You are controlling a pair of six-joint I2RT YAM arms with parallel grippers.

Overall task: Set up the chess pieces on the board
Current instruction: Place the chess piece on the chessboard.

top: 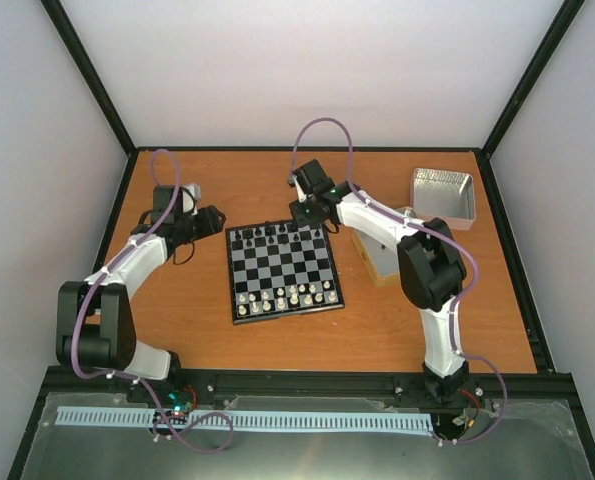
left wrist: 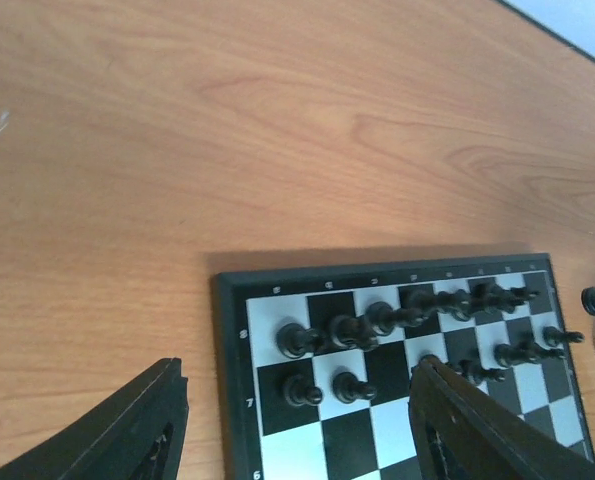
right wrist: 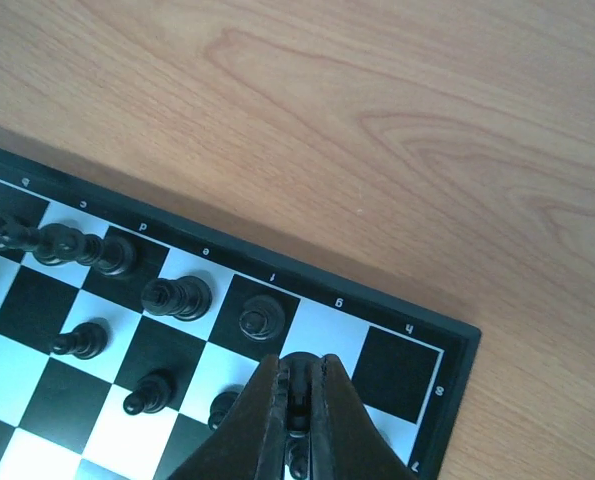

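The chess pieces [top: 277, 236] mostly fill the two far rows of the board [top: 283, 268] at mid-table (cream pieces [top: 282, 297] line the near side). Two far-right corner squares [right wrist: 397, 370] are bare. Above them the right gripper [right wrist: 297, 400] is pressed together; the left gripper [left wrist: 299, 370] hangs spread.

The tabletop [top: 377, 330] is smooth wood-grain laminate, the board [top: 277, 272] glossy (pale squares silvery), the tin tray [top: 443, 195] shiny metal.

The right pincer [right wrist: 299, 368] is half covering a black chess piece [right wrist: 221, 405], and whether its closed tips are pinching anything is not showing. The board [right wrist: 329, 330] is running off the bottom edge.
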